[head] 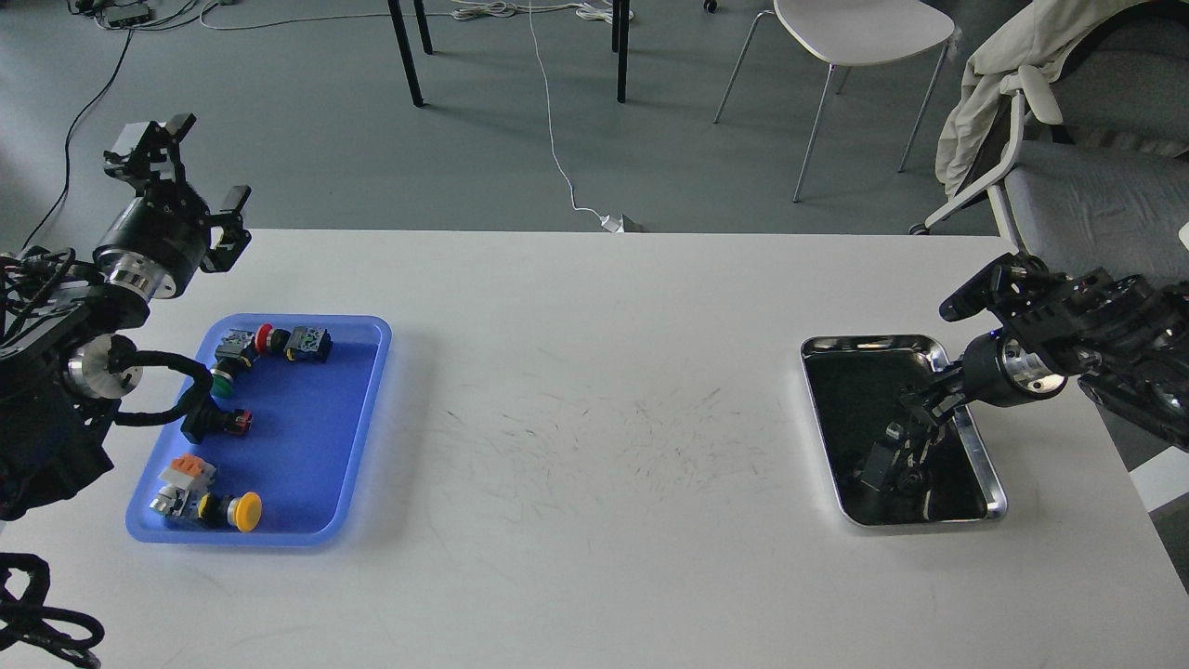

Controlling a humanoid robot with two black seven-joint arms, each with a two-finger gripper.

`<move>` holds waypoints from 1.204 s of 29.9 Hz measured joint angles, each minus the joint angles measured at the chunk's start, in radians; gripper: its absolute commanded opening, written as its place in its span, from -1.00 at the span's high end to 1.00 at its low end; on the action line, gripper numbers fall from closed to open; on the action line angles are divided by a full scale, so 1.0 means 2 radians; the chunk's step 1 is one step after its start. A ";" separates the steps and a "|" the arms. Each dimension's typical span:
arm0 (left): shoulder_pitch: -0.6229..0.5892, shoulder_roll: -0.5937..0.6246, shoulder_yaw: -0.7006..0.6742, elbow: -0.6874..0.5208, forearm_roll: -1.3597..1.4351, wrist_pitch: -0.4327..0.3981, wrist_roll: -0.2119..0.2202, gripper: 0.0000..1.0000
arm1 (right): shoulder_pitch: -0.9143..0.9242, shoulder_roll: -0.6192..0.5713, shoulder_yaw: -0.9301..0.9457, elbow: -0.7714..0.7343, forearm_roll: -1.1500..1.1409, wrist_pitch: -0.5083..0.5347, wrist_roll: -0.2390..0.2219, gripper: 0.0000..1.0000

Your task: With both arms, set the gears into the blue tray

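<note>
No gears visible in blue tray (307, 437); my right gripper (915, 413) inside steel tray (975, 446), grip unreadable; left gripper (186, 172), spread, beyond blue tray.

Matt blue tray (367, 427) (plastic-looking), mirror-shiny steel tray (985, 460), scuffed white table (594, 390).

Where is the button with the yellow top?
In the head view, the yellow button lies in the near corner of the blue tray, on the table's left side, beside a grey block with an orange top.
</note>
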 measured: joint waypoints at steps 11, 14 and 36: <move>0.000 -0.001 0.001 0.000 0.000 0.000 0.000 -0.97 | -0.001 0.006 -0.002 -0.014 0.000 0.000 0.000 0.66; 0.000 -0.001 0.001 0.000 0.000 0.000 0.000 -0.97 | -0.001 0.011 -0.002 -0.019 0.000 0.000 0.000 0.72; 0.000 0.002 0.002 -0.001 0.000 0.000 0.000 -0.97 | 0.005 0.029 0.004 -0.043 0.010 0.002 0.000 -0.17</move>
